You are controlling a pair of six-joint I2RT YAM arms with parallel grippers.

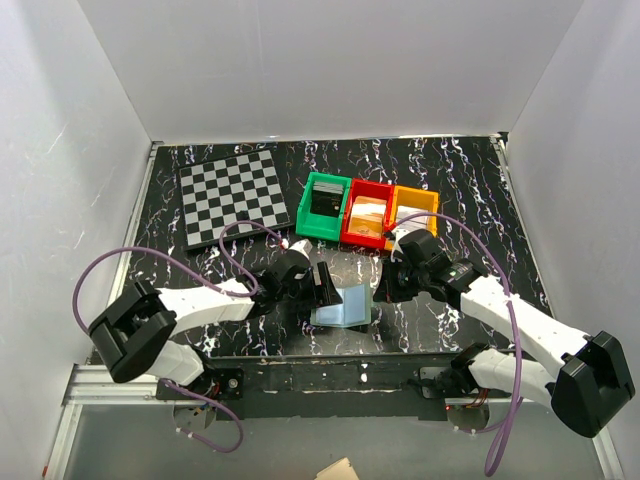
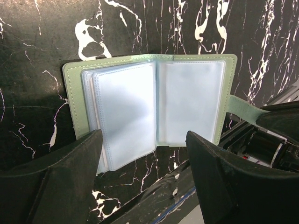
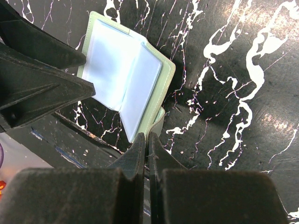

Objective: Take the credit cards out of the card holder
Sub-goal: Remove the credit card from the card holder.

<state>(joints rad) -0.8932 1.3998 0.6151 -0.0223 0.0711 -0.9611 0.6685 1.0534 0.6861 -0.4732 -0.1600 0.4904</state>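
The card holder is held open and tilted over the black marbled table, with a sage-green rim and light blue clear pockets facing up. It also shows in the top view and the right wrist view. No credit cards can be told apart inside the pockets. My left gripper is open and empty, its jaws spread wide just over the holder's near edge. My right gripper is shut on the holder's green snap tab at the holder's right side. That tab also shows in the left wrist view.
Green bin, red bin and orange bin stand in a row behind the holder. A checkerboard lies at the back left. The table's front edge runs just below the holder.
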